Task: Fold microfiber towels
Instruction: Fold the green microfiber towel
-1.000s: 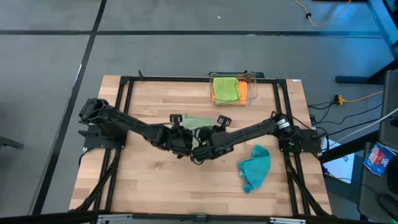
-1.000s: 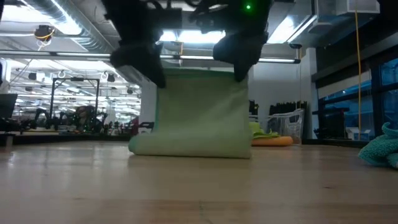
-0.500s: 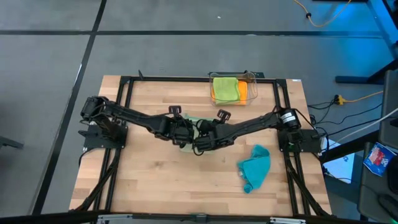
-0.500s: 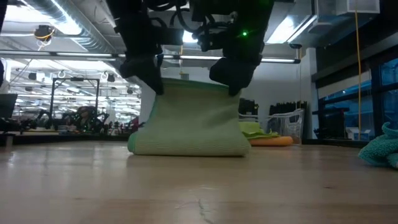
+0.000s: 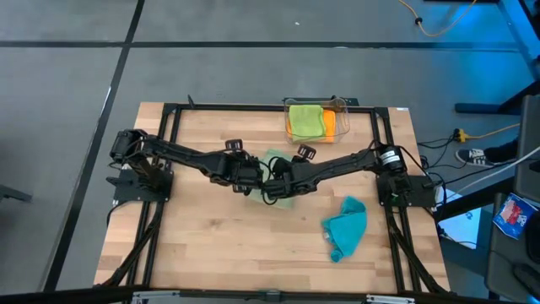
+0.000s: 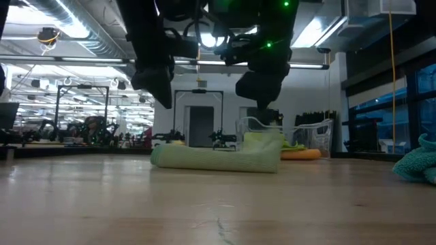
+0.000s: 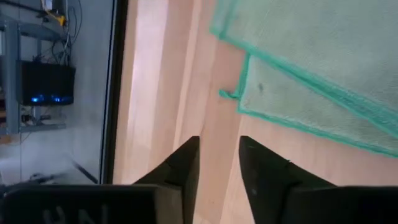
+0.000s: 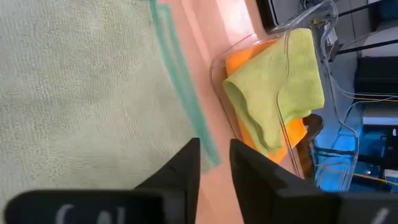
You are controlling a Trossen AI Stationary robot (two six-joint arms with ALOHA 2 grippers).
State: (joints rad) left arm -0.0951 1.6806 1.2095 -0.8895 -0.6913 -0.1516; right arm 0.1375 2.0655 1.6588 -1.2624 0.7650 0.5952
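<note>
High view. Wooden table (image 5: 211, 245) inside a black frame. Left gripper (image 5: 251, 179) and right gripper (image 5: 272, 184) meet at mid-table, both over the pale green towel (image 5: 275, 160), which lies flat and mostly hidden beneath them. Teal towel (image 5: 346, 226) lies crumpled near the right arm's base, well apart. Clear bin (image 5: 337, 114) at the far edge holds the lime towel (image 5: 305, 120) on top of the orange towel (image 5: 329, 125).

Low view. Pale green towel (image 6: 214, 157) lies on the table as a low folded pad. Both grippers hang just above it, apart from the cloth. Teal towel (image 6: 417, 165) shows at the edge; the bin (image 6: 262, 131) stands behind.

Left wrist view. Left gripper (image 7: 219, 163) has its jaws a narrow gap apart with nothing between them, only bare wood. Pale green towel (image 7: 323, 68), two teal-stitched layers, lies just ahead.

Right wrist view. Right gripper (image 8: 214, 167) has jaws slightly parted and empty, directly over the pale green towel (image 8: 81, 93). Beyond its edge, the bin (image 8: 219, 78) with lime towel (image 8: 280, 87) over orange towel (image 8: 249, 53).
</note>
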